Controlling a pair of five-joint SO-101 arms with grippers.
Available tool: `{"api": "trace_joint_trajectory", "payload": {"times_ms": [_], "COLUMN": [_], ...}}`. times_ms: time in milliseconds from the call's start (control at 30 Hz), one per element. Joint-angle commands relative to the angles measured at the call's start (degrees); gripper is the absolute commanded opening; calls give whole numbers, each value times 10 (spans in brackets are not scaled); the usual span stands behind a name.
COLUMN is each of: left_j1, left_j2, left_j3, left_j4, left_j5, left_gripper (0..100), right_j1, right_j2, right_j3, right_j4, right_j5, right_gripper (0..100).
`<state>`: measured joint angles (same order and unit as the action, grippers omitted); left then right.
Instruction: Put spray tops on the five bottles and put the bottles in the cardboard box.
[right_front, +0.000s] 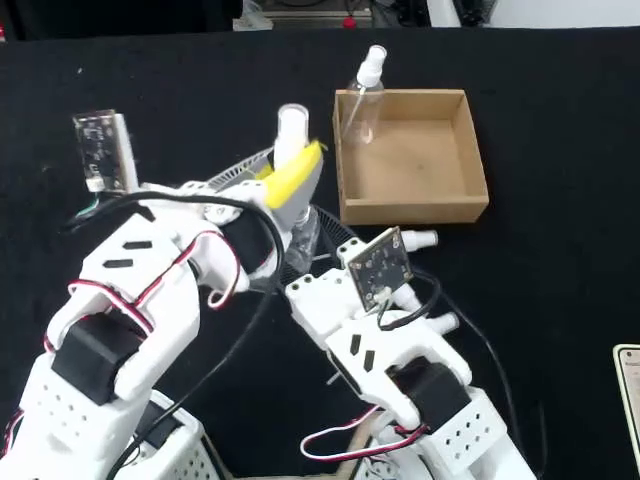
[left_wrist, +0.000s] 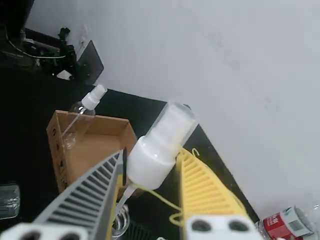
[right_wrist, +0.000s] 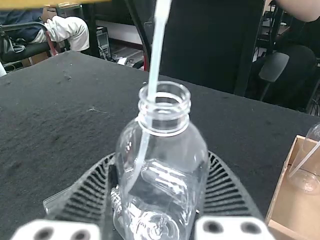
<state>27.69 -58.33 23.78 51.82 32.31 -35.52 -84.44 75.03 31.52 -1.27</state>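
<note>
My left gripper (right_front: 293, 165) (left_wrist: 150, 165), with yellow fingers, is shut on a white spray top (right_front: 291, 128) (left_wrist: 160, 147) and holds it above an open clear bottle (right_front: 304, 238) (right_wrist: 160, 170). The top's dip tube (right_wrist: 154, 65) runs down through the bottle's neck. My right gripper (right_wrist: 160, 205) is shut on that bottle's body and holds it upright. The cardboard box (right_front: 412, 205) (left_wrist: 60, 150) lies just beyond, with one capped bottle (right_front: 364, 92) (left_wrist: 82, 112) leaning in its far left corner.
Two loose spray tops (right_front: 420, 240) (right_front: 443, 322) lie on the black table right of the right arm. Another clear bottle (left_wrist: 7, 200) lies near the box. A red-labelled bottle (left_wrist: 287, 222) is off to the side.
</note>
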Motion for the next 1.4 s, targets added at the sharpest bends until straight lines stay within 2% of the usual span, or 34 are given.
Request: {"api": "trace_joint_trajectory", "payload": {"times_ms": [0, 200, 600, 700, 767, 933, 1033, 1167, 1300, 1367], "left_j1": [-4, -4, -15, -65, -121, -318, -396, -423, -429, -429], "left_j2": [-9, -9, -84, -88, -88, -95, -95, -95, -95, -95], "left_j3": [-32, -34, -51, -31, -9, 75, 158, 272, 367, 409], "left_j4": [25, 72, 94, 119, 124, 123, 118, 99, 42, 13], "left_j5": [-30, -26, -31, -39, -72, -170, -248, -306, -303, -274], "left_gripper": [149, 332, 325, 327, 325, 325, 327, 325, 325, 325], "right_j1": [-4, -4, -4, -3, 5, 100, 150, 176, 209, 245], "right_j2": [-7, -7, -7, -6, -4, -2, -2, -1, -1, 0], "right_j3": [-2, -2, -2, -2, -2, -30, -54, -72, -100, -127], "right_j4": [-9, -9, -7, -5, -5, -6, -4, 18, 40, 50], "right_j5": [-1, -1, -1, -1, 0, -5, -5, -5, -5, -5], "right_gripper": [106, 106, 106, 106, 106, 106, 106, 106, 106, 106]}}
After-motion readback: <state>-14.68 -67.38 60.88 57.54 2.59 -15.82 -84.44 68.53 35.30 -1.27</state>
